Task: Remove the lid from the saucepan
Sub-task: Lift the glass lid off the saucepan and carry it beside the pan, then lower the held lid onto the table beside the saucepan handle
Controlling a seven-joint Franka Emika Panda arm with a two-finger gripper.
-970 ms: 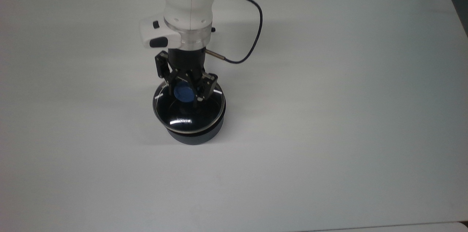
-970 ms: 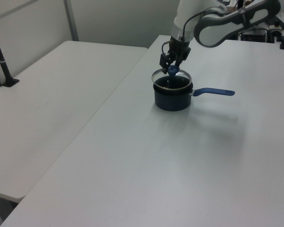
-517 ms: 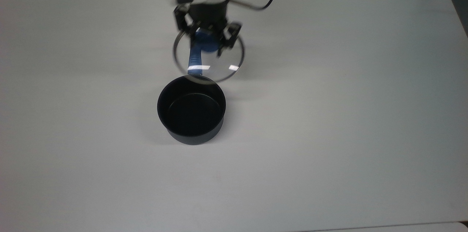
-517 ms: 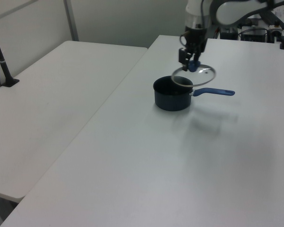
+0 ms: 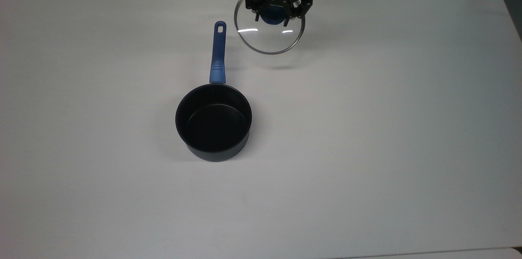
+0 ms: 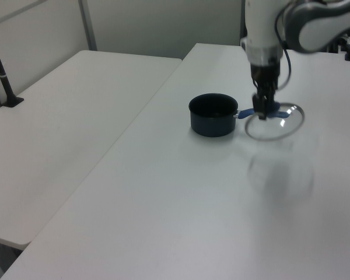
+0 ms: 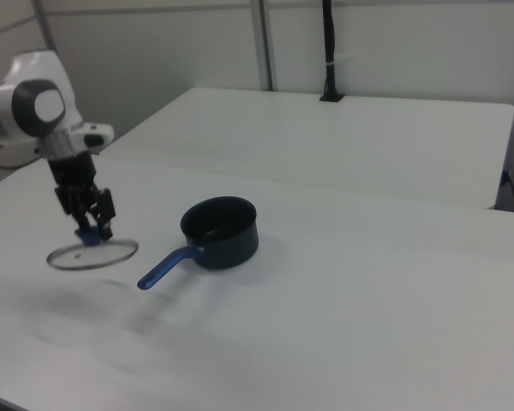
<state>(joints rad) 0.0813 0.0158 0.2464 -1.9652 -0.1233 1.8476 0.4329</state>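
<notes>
We hold the lid [image 5: 269, 34] by its blue knob in our gripper [image 5: 274, 15], fingers clamped, hanging tilted above the table [image 5: 387, 136] beyond the handle end of the open saucepan [image 5: 213, 122], so setting it down means going straight down.

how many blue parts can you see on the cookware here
2: the saucepan has a blue handle sticking out over the table, and the lid has a blue knob, held up in the claw beside that handle.
</notes>
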